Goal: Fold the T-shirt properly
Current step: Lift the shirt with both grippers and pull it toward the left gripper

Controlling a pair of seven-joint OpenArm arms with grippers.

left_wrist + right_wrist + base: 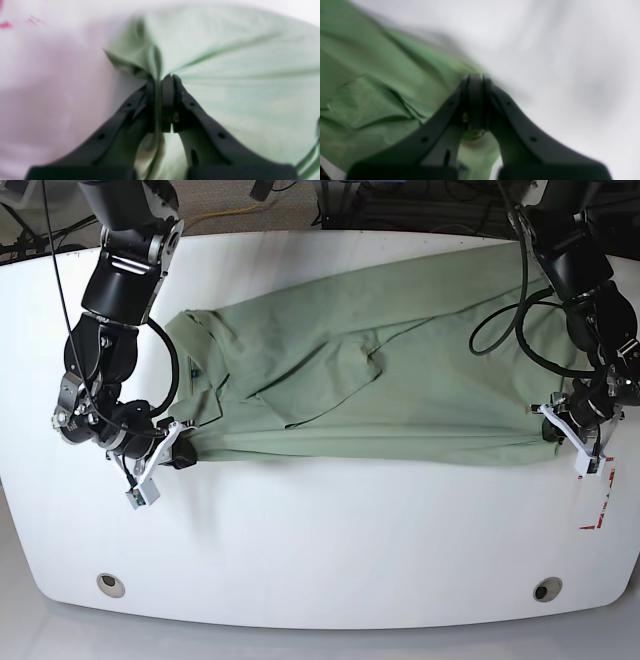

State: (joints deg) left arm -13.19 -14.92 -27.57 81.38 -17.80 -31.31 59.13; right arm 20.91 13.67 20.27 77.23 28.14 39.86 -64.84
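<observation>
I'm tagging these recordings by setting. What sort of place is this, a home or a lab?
Most likely a robotics lab bench. Two black robot arms work over a bare white table, loose cables trail behind it, and red tape marks sit on its surface by the green T-shirt.

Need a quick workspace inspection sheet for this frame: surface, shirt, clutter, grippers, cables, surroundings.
Surface: white table, two round holes near front edge, red tape marks at one side.
Job's things: T-shirt laid lengthwise across the table, partly folded, wrinkled at the middle.
Clutter: nothing seen.
Grippers: left gripper shut on a pinch of shirt edge; right gripper shut on the shirt's opposite end.
Cables: black loops along both arms, hanging over the shirt.
Surroundings: dark cables and gear behind the far edge, details unclear.
</observation>
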